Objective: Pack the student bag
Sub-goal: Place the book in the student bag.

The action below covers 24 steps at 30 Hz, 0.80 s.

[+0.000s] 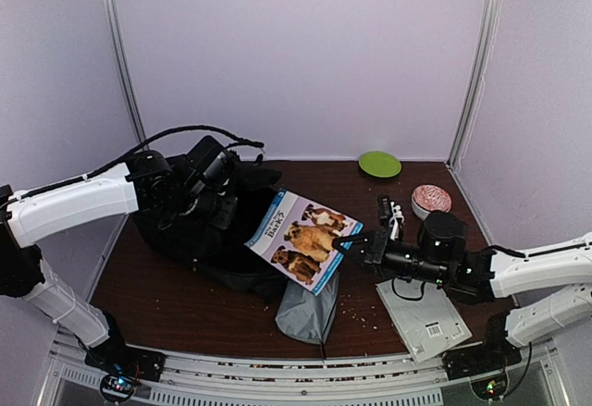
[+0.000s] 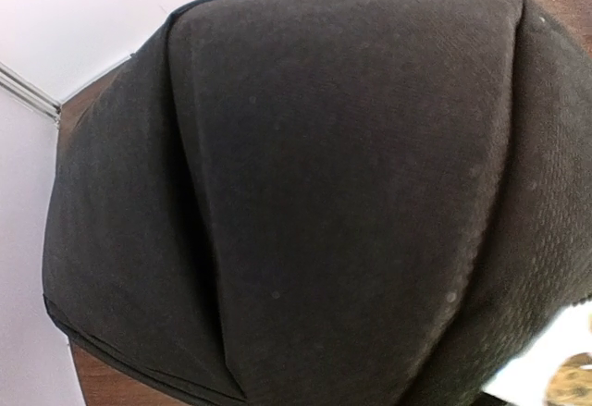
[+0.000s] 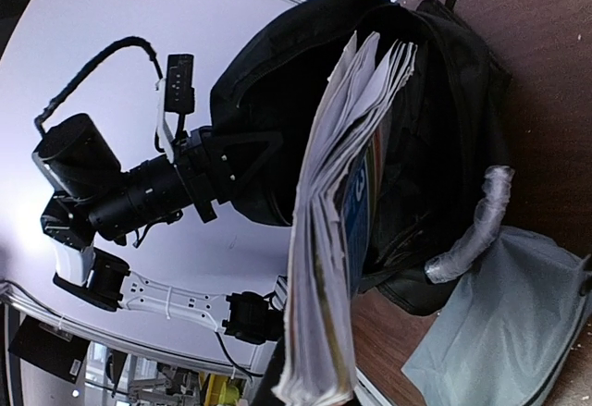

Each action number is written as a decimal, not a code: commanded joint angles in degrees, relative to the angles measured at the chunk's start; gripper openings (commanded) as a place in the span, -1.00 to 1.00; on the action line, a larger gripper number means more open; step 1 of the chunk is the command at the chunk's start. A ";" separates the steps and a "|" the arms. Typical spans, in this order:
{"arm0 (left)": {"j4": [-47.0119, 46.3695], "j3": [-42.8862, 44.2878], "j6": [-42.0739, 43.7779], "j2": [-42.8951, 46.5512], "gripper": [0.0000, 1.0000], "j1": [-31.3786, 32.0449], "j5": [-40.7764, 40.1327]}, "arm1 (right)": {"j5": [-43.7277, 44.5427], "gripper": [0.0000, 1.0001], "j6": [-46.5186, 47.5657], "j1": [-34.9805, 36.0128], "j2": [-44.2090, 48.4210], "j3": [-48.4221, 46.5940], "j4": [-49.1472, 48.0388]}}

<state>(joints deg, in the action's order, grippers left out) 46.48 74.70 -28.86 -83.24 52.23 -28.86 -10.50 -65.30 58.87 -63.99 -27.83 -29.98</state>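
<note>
The student bag [image 1: 185,230] is a big black soft bag lying left of centre; it also shows in the right wrist view [image 3: 435,101], with its grey-white handle [image 3: 472,230]. My left gripper [image 1: 220,189] is at the bag's top, shut on its fabric and holding the flap up. The left wrist view shows mostly black fabric [image 2: 324,193]; the fingers are hidden. My right gripper [image 1: 348,244] is shut on the near edge of a dog-cover magazine [image 1: 305,239], held tilted. The magazine's far end [image 3: 370,73] reaches into the bag's open mouth.
A small grey zip pouch [image 1: 310,312] lies in front of the bag. A flat white box [image 1: 423,318] lies under my right arm. A green plate [image 1: 379,164] and a pink-topped bowl [image 1: 431,200] stand at the back right.
</note>
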 commanded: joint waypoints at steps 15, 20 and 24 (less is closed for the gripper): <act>-12.65 -1.19 -0.94 7.45 -1.00 0.77 7.16 | -10.33 -1.00 -9.20 -5.07 -33.82 -22.53 -17.20; -11.85 -1.40 -0.04 8.09 -1.00 0.77 6.64 | -12.46 -1.00 -10.76 -6.56 -41.99 -28.47 -13.41; -10.89 -1.90 0.55 8.10 -1.00 0.77 5.31 | -10.91 -1.00 -5.30 -6.62 -42.92 -30.87 -3.41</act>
<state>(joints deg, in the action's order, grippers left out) 43.66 72.49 -29.91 -77.49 52.23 -22.98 -21.02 -74.48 52.27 -107.59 -55.66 -38.92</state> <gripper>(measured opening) 0.035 0.019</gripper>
